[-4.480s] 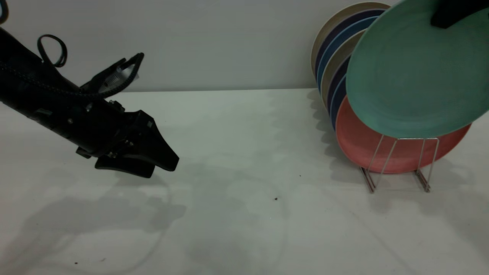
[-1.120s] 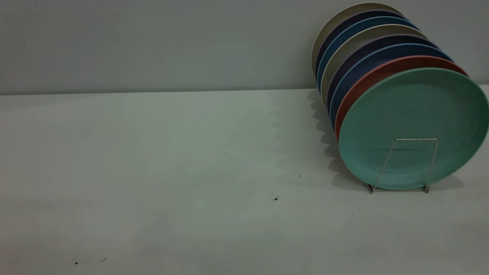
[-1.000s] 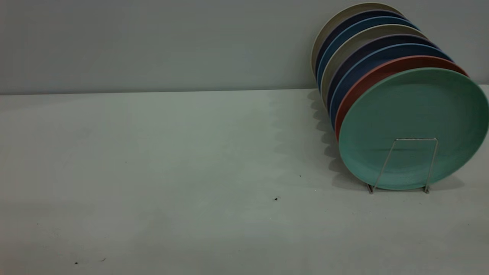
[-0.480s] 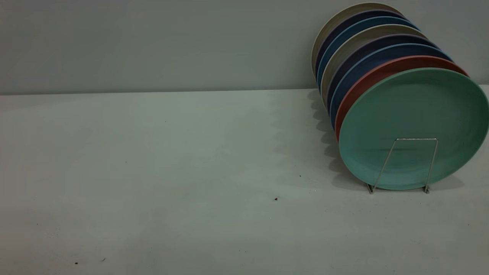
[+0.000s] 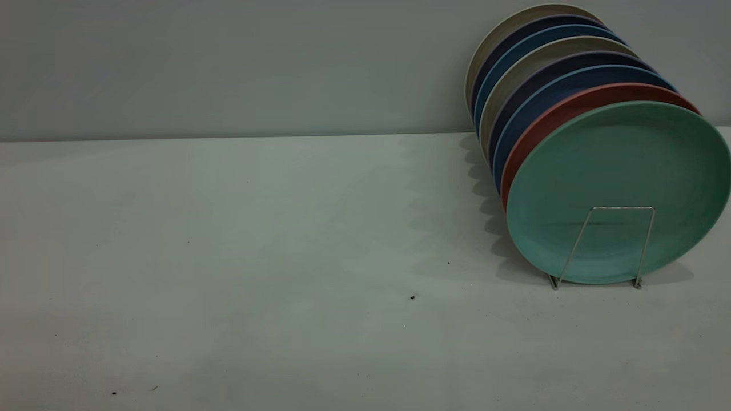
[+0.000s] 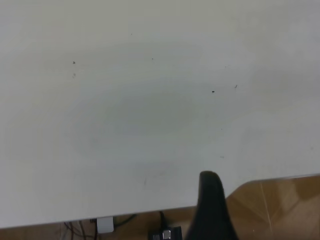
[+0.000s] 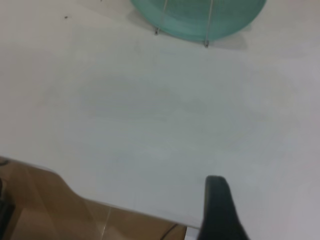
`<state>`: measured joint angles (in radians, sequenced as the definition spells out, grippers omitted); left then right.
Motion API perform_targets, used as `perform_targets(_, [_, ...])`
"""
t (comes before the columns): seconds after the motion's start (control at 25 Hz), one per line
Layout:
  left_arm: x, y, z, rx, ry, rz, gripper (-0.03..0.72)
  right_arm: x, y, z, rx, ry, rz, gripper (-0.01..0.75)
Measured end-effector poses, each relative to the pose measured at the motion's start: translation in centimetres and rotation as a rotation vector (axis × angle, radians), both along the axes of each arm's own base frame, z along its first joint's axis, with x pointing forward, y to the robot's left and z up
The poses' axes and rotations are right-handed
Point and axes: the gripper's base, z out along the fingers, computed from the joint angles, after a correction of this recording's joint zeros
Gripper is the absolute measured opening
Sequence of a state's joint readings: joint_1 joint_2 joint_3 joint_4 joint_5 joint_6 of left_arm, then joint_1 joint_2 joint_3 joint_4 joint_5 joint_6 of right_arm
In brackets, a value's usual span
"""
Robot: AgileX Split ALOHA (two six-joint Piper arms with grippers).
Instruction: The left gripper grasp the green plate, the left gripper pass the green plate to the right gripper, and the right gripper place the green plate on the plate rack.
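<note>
The green plate (image 5: 617, 188) stands upright in the front slot of the plate rack (image 5: 621, 208), leaning against the salmon-pink plate (image 5: 548, 117) behind it. Nothing holds it. Neither gripper shows in the exterior view. The left gripper (image 6: 211, 200) shows only as a black tip over the table's near edge, far from the plates. The right gripper (image 7: 218, 200) shows only as a black tip over the table edge. From there the bottom of the green plate (image 7: 200, 17) and the rack's wires (image 7: 161, 17) are some way off.
Behind the green plate the rack holds the pink plate, blue plates (image 5: 548, 85) and beige plates (image 5: 514, 25) in a row towards the grey wall. The white table (image 5: 257, 257) has a few dark specks. A brown floor (image 6: 280, 205) shows past the table's edge.
4.5 s ago the plate hung above the rack in the right gripper and the left arm was in view. Now the plate rests in the rack and both arms have left the exterior view.
</note>
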<state>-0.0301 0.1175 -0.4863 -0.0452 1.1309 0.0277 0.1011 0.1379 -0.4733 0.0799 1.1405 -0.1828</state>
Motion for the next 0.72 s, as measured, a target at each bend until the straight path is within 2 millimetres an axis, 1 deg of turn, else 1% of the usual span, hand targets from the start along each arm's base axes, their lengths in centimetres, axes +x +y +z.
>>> perform_targets(0.56, [0.0,-0.03,0.0,-0.003,0.0,-0.002,0.588,0.0,0.01,0.0,0.002,0.0,0.001,0.506])
perform_targets(0.72, [-0.38,-0.02,0.0,-0.004,-0.028,-0.002,0.588,-0.28,-0.02,0.03,0.005,-0.021,-0.018,0.506])
